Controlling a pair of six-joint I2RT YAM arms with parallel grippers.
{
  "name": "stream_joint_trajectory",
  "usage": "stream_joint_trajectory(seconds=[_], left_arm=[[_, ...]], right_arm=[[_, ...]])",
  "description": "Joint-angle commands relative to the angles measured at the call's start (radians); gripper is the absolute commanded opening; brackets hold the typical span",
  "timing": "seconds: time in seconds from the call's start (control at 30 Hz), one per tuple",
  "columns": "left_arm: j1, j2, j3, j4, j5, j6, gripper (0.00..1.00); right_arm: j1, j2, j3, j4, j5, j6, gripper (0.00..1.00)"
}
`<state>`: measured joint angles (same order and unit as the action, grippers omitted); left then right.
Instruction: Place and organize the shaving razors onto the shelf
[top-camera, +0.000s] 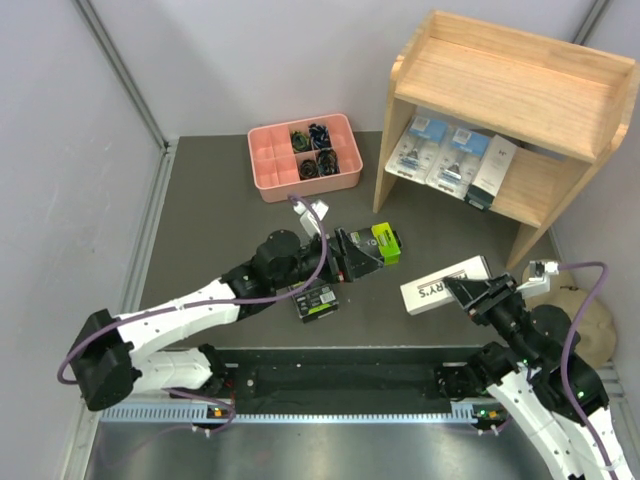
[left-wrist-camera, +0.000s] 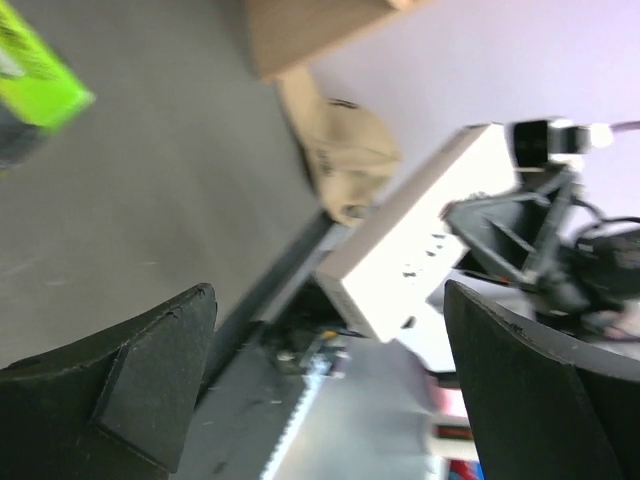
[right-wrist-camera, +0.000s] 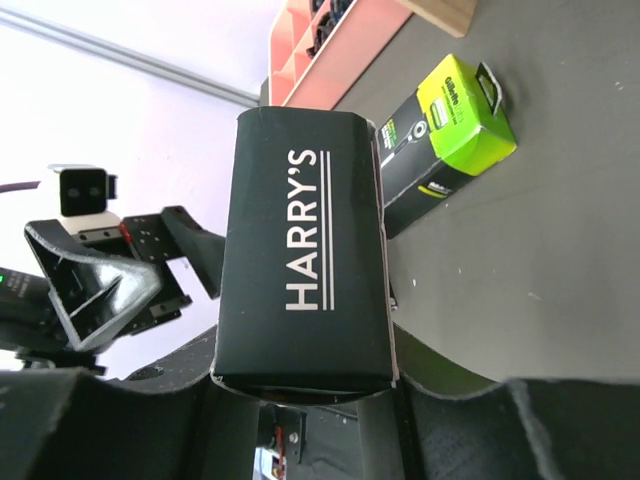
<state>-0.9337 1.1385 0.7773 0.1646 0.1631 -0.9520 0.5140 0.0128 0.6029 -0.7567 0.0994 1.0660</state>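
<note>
The wooden shelf (top-camera: 520, 80) stands at the back right. Its lower tier holds two blue-card blister packs (top-camera: 437, 152) and a white box (top-camera: 492, 172). My right gripper (top-camera: 480, 293) is shut on the other slim white box (top-camera: 445, 284), marked HARRY'S, and holds it above the table; the right wrist view (right-wrist-camera: 300, 370) shows the box's dark face (right-wrist-camera: 305, 250). My left gripper (top-camera: 360, 255) is open and empty (left-wrist-camera: 325, 300), beside a black box with a lime-green end (top-camera: 385, 243). A second black and green box (top-camera: 318, 300) lies under the left arm.
A pink divided tray (top-camera: 272, 170) of small dark items sits at the back centre. A round beige object (top-camera: 585, 325) lies at the right edge by the shelf's foot. Grey walls close in on both sides.
</note>
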Motion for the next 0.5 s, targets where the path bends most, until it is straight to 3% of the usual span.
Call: stream_joint_trajectory(seconds=[0.0,0.13,0.47], left_arm=[[0.016,0.073,-0.075,0.479,0.220,-0.239,0.99],[0.016,0.170,-0.121,0.745,0.305,-0.350,0.99],[-0.001,0.372,-0.138,1.029,0.406,-0.455,0.99]], right_arm=[[-0.003,-0.063,0.028,0.034,0.033,-0.017,0.22],[-0.003,-0.082,0.024,0.053,0.031,-0.023,0.22],[-0.005,-0.108,0.028,0.097,0.010,-0.046,0.22]])
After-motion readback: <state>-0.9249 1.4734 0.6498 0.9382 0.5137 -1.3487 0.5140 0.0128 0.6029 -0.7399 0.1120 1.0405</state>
